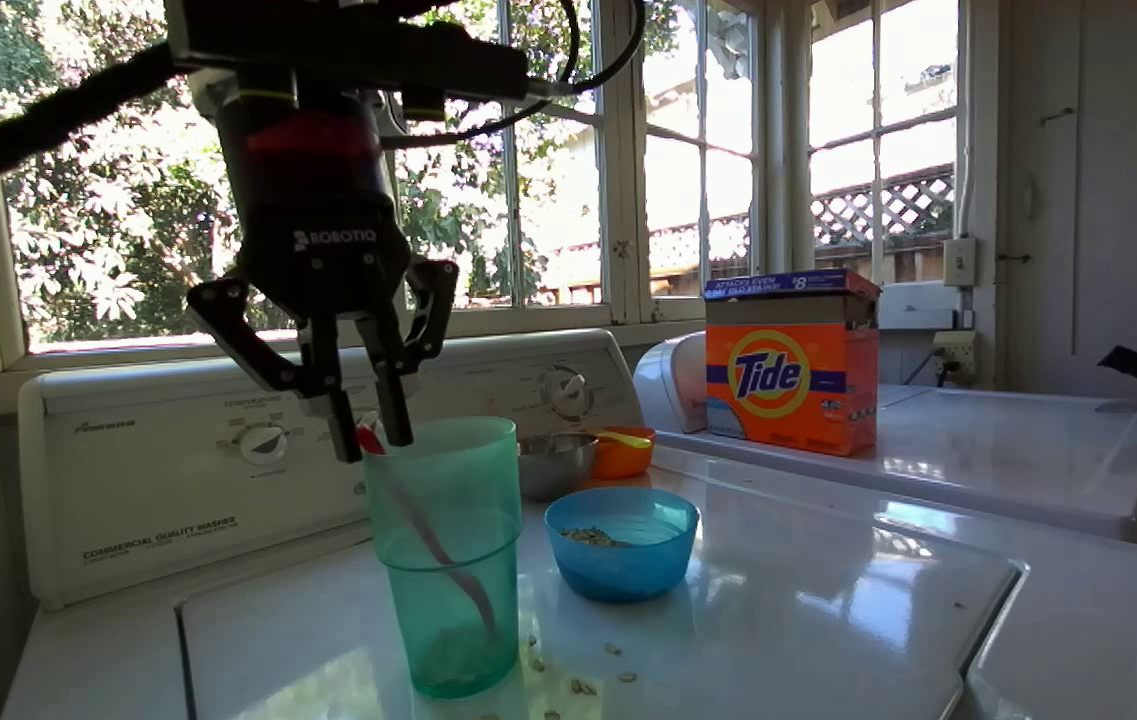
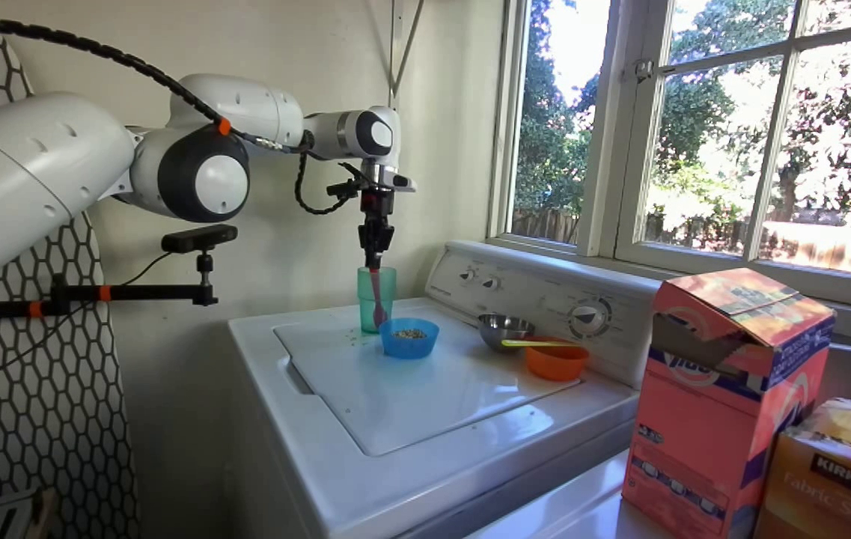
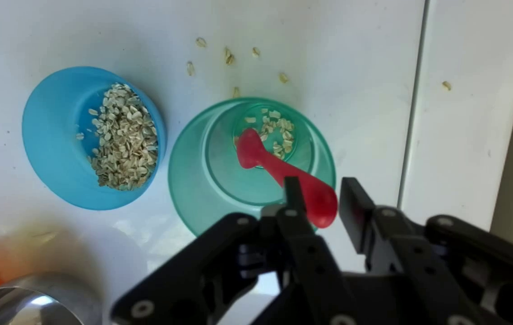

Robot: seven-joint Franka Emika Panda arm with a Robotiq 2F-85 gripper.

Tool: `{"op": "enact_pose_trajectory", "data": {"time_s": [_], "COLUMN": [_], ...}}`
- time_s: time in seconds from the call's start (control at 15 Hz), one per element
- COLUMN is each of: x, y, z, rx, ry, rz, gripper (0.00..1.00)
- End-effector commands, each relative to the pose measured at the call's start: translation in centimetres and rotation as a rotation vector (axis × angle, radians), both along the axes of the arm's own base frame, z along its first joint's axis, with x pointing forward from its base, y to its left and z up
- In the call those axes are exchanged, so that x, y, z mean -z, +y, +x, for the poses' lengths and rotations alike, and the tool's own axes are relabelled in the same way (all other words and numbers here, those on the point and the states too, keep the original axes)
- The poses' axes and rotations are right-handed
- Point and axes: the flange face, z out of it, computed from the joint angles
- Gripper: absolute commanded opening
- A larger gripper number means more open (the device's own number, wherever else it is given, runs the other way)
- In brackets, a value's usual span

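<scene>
A red spoon (image 3: 283, 171) leans inside a translucent green cup (image 3: 193, 167), its wide upper end rising past the rim. My gripper (image 3: 321, 187) points down over the cup's edge with that end between its fingers. In the wrist view the jaws stand partly apart, and a gap shows between the spoon and the right-hand finger (image 3: 356, 212); contact with the left-hand one is unclear. An exterior view has the gripper (image 1: 371, 440) at rim height over the green cup (image 1: 448, 520). Some oat flakes (image 3: 285, 133) lie at the cup's bottom.
Close to the cup stands a blue bowl (image 3: 57, 135) holding oats (image 3: 125, 140). Loose flakes (image 3: 229, 56) lie on the white washer top (image 2: 395, 404). Farther off are a metal bowl (image 2: 504, 333), an orange bowl (image 2: 556, 365) with a yellow utensil, and a Tide box (image 1: 788, 385).
</scene>
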Motion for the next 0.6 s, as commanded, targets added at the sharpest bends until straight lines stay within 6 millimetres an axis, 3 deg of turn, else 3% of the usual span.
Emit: {"op": "enact_pose_trajectory", "data": {"time_s": [0.0,0.53], "x": [0.19,-0.11], "y": [0.38,0.45], "z": [0.01,-0.51], "rx": [0.023,0.030], "ry": [0.003,0.012], "rz": [0.007,-0.019], "gripper": [0.00,0.04]}}
